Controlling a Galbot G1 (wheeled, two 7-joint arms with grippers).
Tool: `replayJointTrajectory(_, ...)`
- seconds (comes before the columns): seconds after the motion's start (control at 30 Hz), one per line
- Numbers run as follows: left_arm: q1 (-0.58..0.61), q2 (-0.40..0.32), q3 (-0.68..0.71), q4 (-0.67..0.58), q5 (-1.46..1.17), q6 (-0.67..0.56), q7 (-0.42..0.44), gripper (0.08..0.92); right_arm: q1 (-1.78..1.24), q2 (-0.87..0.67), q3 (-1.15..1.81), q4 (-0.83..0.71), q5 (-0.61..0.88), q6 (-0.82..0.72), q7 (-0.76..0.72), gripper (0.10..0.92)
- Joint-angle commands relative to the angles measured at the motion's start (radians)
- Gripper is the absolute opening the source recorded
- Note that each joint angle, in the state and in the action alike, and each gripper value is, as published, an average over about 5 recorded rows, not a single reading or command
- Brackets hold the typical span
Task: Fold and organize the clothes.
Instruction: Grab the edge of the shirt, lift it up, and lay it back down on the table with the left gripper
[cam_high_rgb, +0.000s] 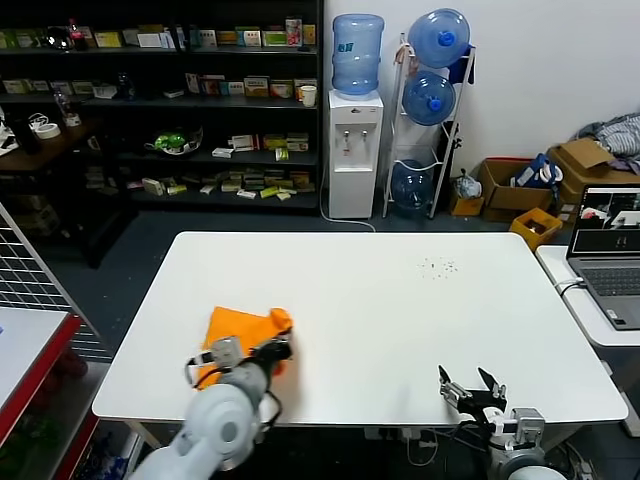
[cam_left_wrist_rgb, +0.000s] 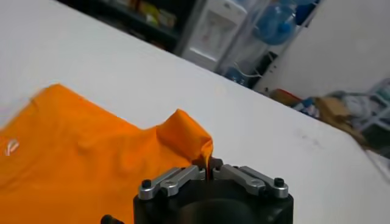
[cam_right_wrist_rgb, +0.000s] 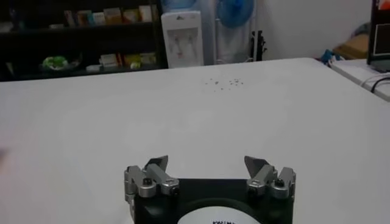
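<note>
The orange T-shirt (cam_high_rgb: 240, 331) lies bunched on the white table (cam_high_rgb: 380, 310) near its front left corner. My left gripper (cam_high_rgb: 281, 347) is shut on a raised fold of its edge at the shirt's right side. In the left wrist view the shirt (cam_left_wrist_rgb: 79, 164) spreads flat and the pinched fold peaks between the shut fingertips of the left gripper (cam_left_wrist_rgb: 208, 168). A bit of white print (cam_left_wrist_rgb: 11, 146) shows on the cloth. My right gripper (cam_high_rgb: 470, 385) hovers open at the front right edge, nothing between its fingers; in its own view the right gripper (cam_right_wrist_rgb: 207, 163) stands over bare table.
A laptop (cam_high_rgb: 608, 250) sits on a side table at the right. Dark specks (cam_high_rgb: 438, 267) mark the far right tabletop. Behind stand shelves (cam_high_rgb: 160, 100), a water dispenser (cam_high_rgb: 355, 120) and cardboard boxes (cam_high_rgb: 520, 190). A red-edged wire rack (cam_high_rgb: 30, 300) is at the left.
</note>
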Motion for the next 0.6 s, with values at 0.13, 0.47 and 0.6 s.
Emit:
replayJointTrajectory(0.13,-0.189,-0.395,0.242,0.298,0.132,0.022,-0.025,0.115,-0.017,0.02,0.015,0.015,-0.013,-0.004,0.002,0.823)
replayJointTrajectory(0.47,-0.178,-0.417,0.245,0.345,0.228,0.001,0.033,0.115,-0.026,-0.006,0.029,0.028,-0.002,0.009,-0.013,0.823)
replayJointTrajectory(0.6,-0.167,-0.427,0.246,0.34,0.279,-0.019,0.083,0.115,-0.047,-0.024,0.054,0.042,-0.013,0.044,-0.068,0.823)
